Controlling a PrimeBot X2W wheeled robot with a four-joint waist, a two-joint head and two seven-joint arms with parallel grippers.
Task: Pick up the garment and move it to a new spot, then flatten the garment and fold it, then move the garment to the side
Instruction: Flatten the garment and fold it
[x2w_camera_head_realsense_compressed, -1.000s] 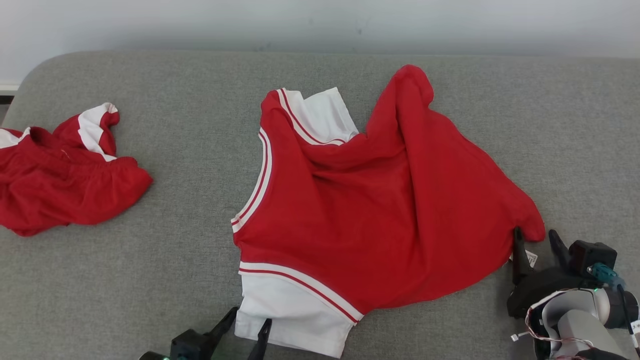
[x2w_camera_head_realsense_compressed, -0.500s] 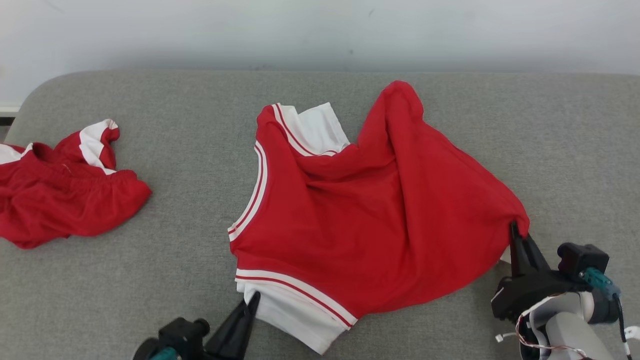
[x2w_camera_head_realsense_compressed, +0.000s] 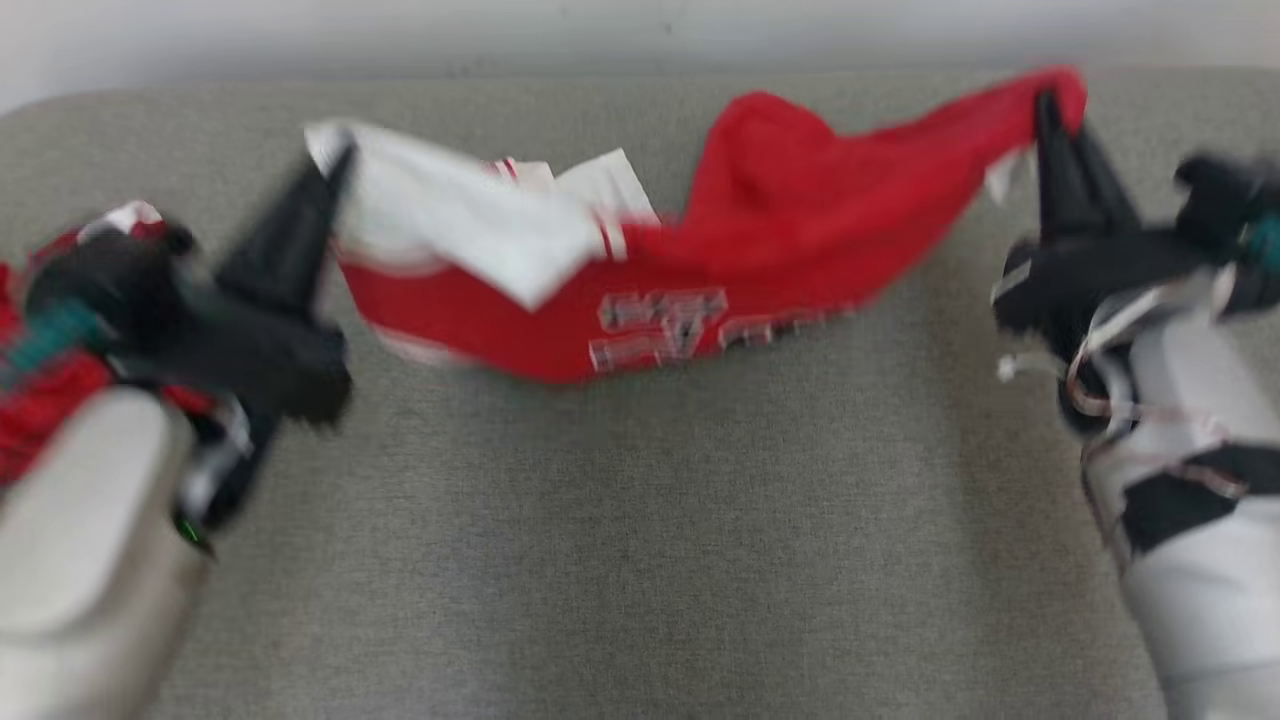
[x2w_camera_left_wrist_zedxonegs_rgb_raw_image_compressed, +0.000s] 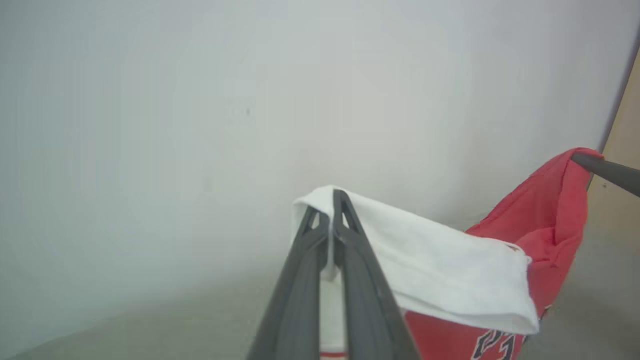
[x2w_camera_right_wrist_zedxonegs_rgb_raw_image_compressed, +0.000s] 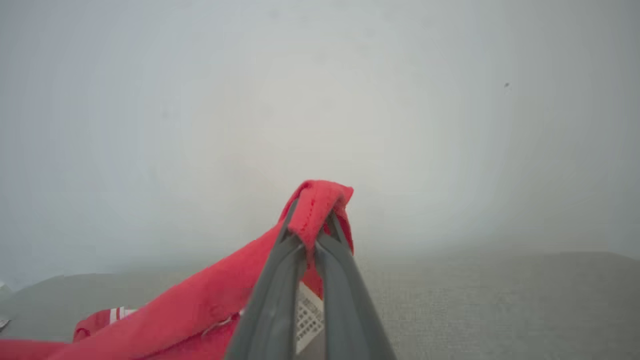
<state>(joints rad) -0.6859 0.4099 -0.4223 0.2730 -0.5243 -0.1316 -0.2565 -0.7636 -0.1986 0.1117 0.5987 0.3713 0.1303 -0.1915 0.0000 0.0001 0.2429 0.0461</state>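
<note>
the left gripper (x2w_camera_head_realsense_compressed: 335, 172) has its two dark fingers pressed together, with only a thin slit between them, and they pinch a white corner of the garment (x2w_camera_head_realsense_compressed: 780, 230); in the left wrist view the white cloth (x2w_camera_left_wrist_zedxonegs_rgb_raw_image_compressed: 450, 272) folds over the tips of the left gripper (x2w_camera_left_wrist_zedxonegs_rgb_raw_image_compressed: 327, 210). the right gripper (x2w_camera_head_realsense_compressed: 1047, 105) also has its two fingers shut narrow, and they hold a red corner of the same garment; in the right wrist view this red hem (x2w_camera_right_wrist_zedxonegs_rgb_raw_image_compressed: 320, 200) is wrapped over the tips of the right gripper (x2w_camera_right_wrist_zedxonegs_rgb_raw_image_compressed: 312, 235). a small white tag (x2w_camera_right_wrist_zedxonegs_rgb_raw_image_compressed: 307, 320) hangs just under this grip. the garment is stretched between the two grippers, above the grey surface (x2w_camera_head_realsense_compressed: 640, 520), and it sags in the middle, with pale lettering on the red part; the head view is blurred, so i cannot tell if the low edge touches the surface. counted: two grippers, each with two fingers, one tag, and two garments, because a second red garment (x2w_camera_head_realsense_compressed: 35, 405) lies at the left side, partly behind the left gripper. behind all is a pale wall (x2w_camera_left_wrist_zedxonegs_rgb_raw_image_compressed: 150, 125).
</note>
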